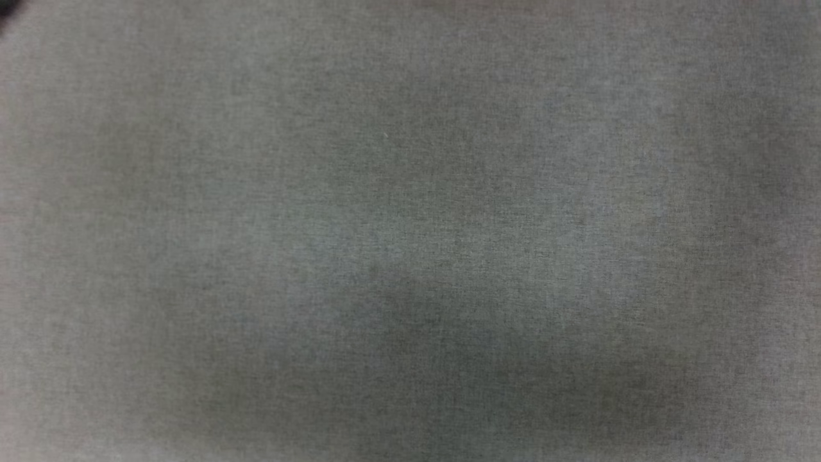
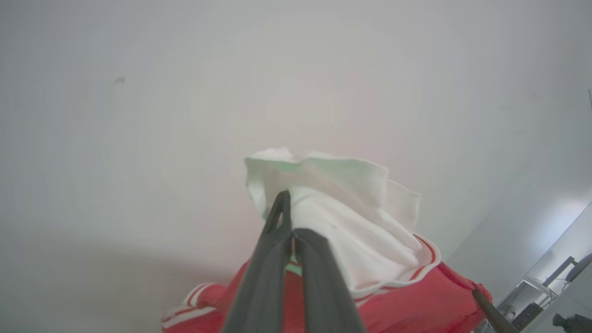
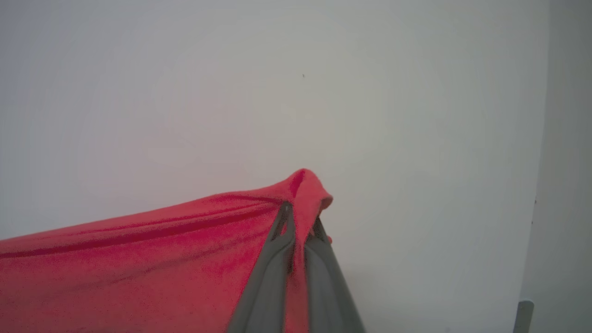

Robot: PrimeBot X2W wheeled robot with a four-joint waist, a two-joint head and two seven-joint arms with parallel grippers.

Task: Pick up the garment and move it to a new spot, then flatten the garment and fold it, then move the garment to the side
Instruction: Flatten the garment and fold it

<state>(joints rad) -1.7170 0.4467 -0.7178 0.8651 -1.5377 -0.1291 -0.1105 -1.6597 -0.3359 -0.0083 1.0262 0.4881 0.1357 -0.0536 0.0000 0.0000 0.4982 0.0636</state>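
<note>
**A:** What's biggest here?

**B:** In the head view, a grey surface (image 1: 410, 192), matte with a fine heathered weave, soft in focus. In both wrist views a plain pale backdrop (image 2: 138, 115) sits behind everything, smooth and unmarked apart from a speck or two.

**A:** And the garment?

**B:** The garment (image 3: 138, 268) is up off any support. In the right wrist view its red body runs from the frame's centre to the lower left, a taut sheet with long drawn creases and a slightly fuzzy knit. In the left wrist view a white sleeve (image 2: 351, 217) bunches in soft folds at the centre. It is edged with red-and-white striped trim (image 2: 416, 273), and there is more red below it.

**A:** The grippers?

**B:** The left gripper (image 2: 292, 217) is pinched fully together on the sleeve. The right gripper (image 3: 301, 215) is clamped tight on a peaked fold of the red edge. The fingers are dark, slim and tapered.

**A:** Which step, then?

**B:** I'd say carrying it to the new spot, or just about to spread it. Next it needs lowering with both holds kept apart, so the cloth lands flat rather than crumpled. The bunched sleeve will likely need smoothing out.
</note>
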